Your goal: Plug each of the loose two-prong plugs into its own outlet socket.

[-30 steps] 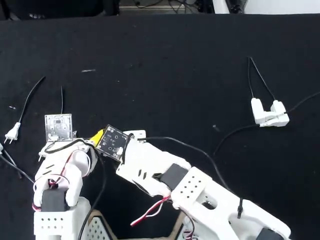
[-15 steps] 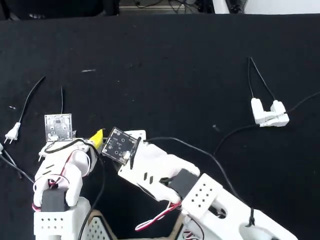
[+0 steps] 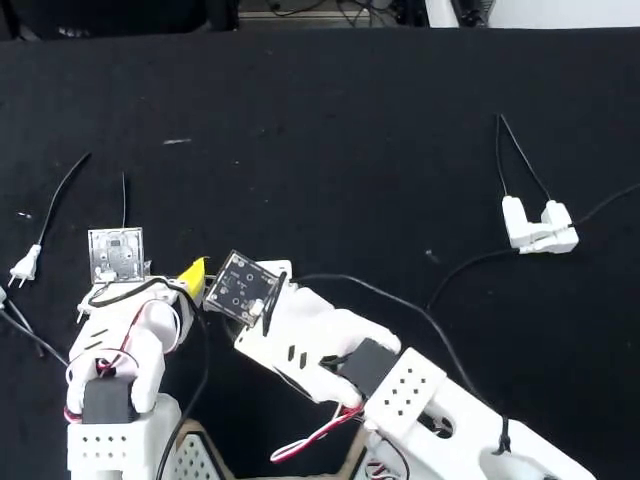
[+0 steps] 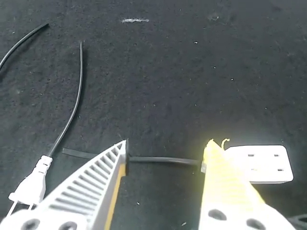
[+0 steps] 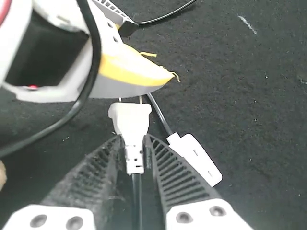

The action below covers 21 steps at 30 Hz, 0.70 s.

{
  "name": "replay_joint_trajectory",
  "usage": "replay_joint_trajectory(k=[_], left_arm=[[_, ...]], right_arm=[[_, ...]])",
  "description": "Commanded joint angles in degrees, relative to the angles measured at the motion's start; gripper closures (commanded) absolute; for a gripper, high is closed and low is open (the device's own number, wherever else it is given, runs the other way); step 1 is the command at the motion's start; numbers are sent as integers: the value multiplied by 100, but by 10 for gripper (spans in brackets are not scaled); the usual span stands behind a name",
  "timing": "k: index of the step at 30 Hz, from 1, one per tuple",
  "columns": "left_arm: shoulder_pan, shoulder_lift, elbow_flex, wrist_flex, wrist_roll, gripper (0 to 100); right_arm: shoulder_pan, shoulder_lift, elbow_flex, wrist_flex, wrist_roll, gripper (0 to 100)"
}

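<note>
Right gripper point(image 5: 131, 140) clamped on white plastic two-prong plug point(image 5: 129, 120). Left gripper point(image 4: 167, 146) wide open, empty, white rectangular outlet socket point(image 4: 259, 164) just beside.

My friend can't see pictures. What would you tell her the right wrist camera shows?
The right gripper pinches a white two-prong plug, prongs pointing at the other arm's yellow finger close ahead. A white socket block on a black cord lies beside it on the black table.
</note>
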Motion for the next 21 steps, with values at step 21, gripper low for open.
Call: replay_joint_trajectory(k=[21], left_arm=[[92,53,57,-62,-70,737]], right_arm=[[273,-224,-224,-185,-97,988]])
